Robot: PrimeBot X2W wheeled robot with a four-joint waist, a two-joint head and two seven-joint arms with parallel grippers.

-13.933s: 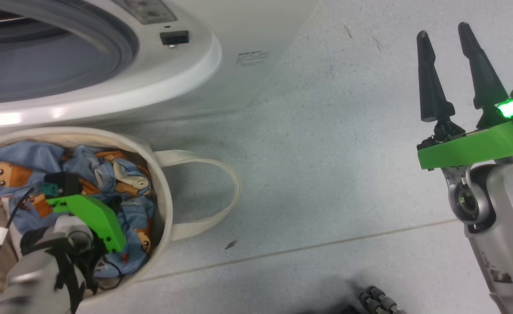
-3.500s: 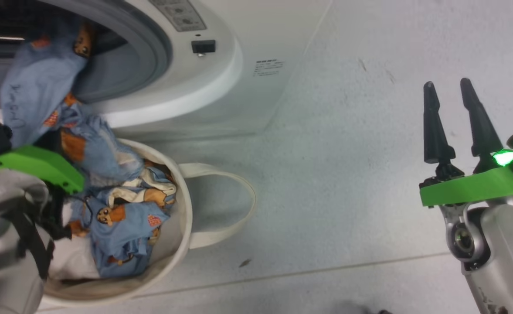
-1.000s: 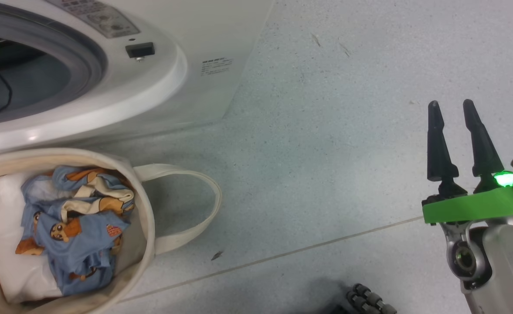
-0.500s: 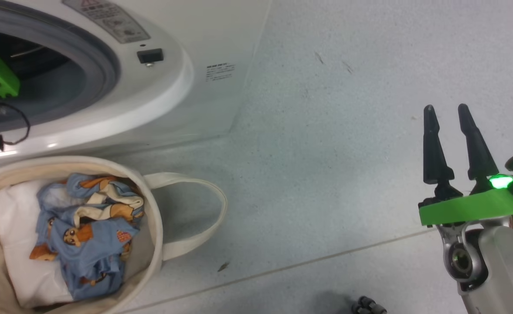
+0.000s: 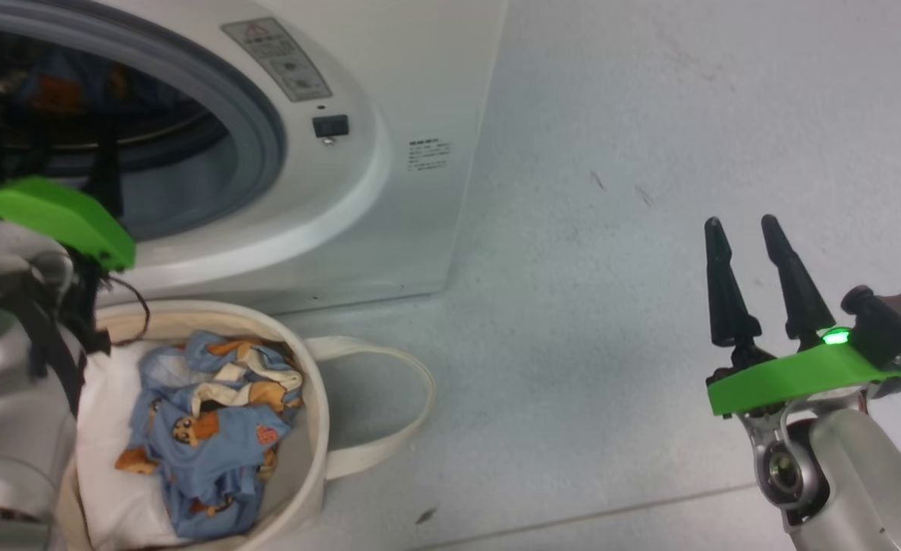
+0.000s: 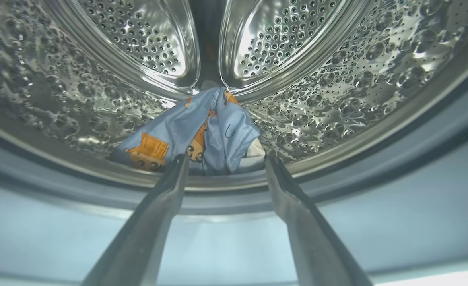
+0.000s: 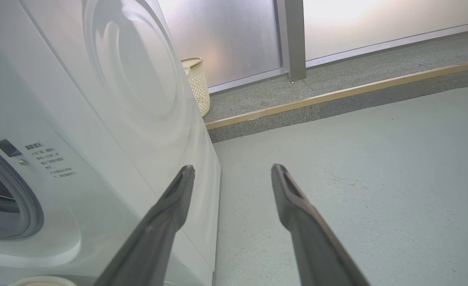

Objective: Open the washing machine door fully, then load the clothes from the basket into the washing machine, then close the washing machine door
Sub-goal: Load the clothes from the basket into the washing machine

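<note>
Gleaming perforated drum (image 6: 297,51), crumpled clothes (image 6: 218,131)

Glossy perforated steel drum (image 6: 317,119), soft cloth clothes (image 6: 218,131), matt canvas basket (image 5: 315,425).

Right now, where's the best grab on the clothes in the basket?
Probably pinch the raised crumpled fold at the top of the clothes, coming straight down through the open mouth of the basket; its walls block side approaches.
</note>
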